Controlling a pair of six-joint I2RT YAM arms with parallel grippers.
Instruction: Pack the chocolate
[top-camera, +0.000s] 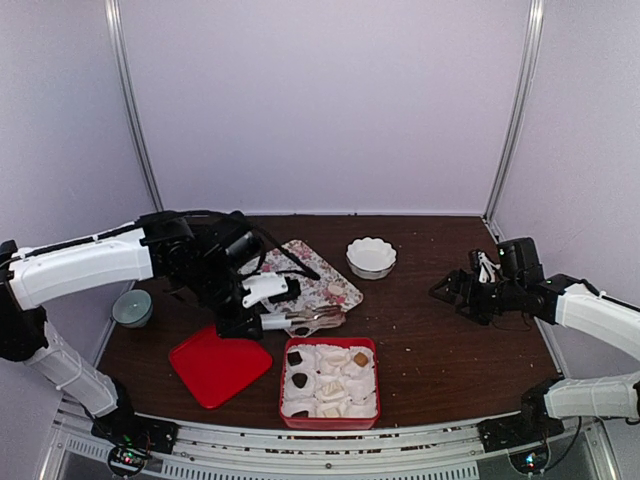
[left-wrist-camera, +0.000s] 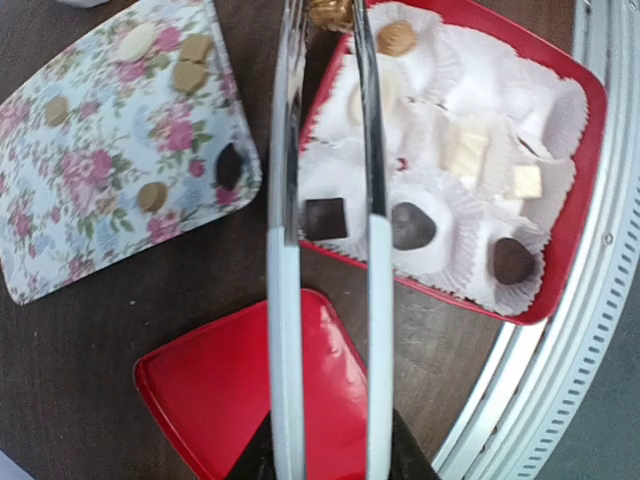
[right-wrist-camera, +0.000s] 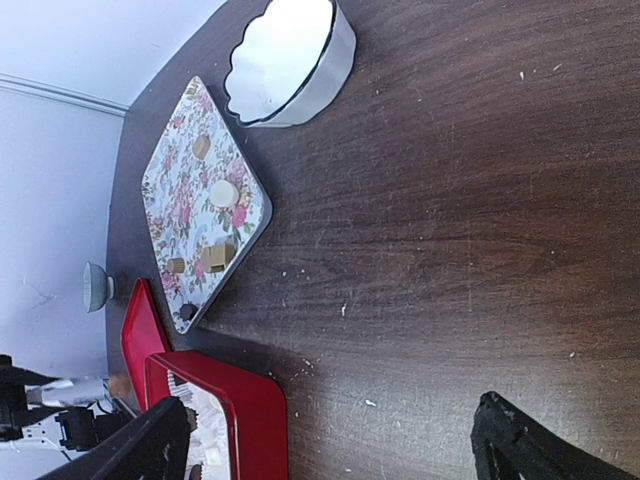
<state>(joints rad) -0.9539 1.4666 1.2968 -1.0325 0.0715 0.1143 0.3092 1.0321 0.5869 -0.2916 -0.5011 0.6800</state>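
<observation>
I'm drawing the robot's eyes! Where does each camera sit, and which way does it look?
Top external: high behind the arms, looking down at the table; both arms show, left end effector gripping tongs, right end effector open.
Left wrist: on the left arm, looking down along the tongs at the red box; barely any arm shows.
Right wrist: on the right arm, looking low across the table at flowered tray and white bowl; black fingers show.
Shared: all see tray and red box.

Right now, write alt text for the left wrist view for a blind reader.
Metal tongs hold a tan chocolate near the edge of a red box lined with white paper cups, several holding chocolates. A flowered tray with more pieces lies to the left, a red lid below.
</observation>
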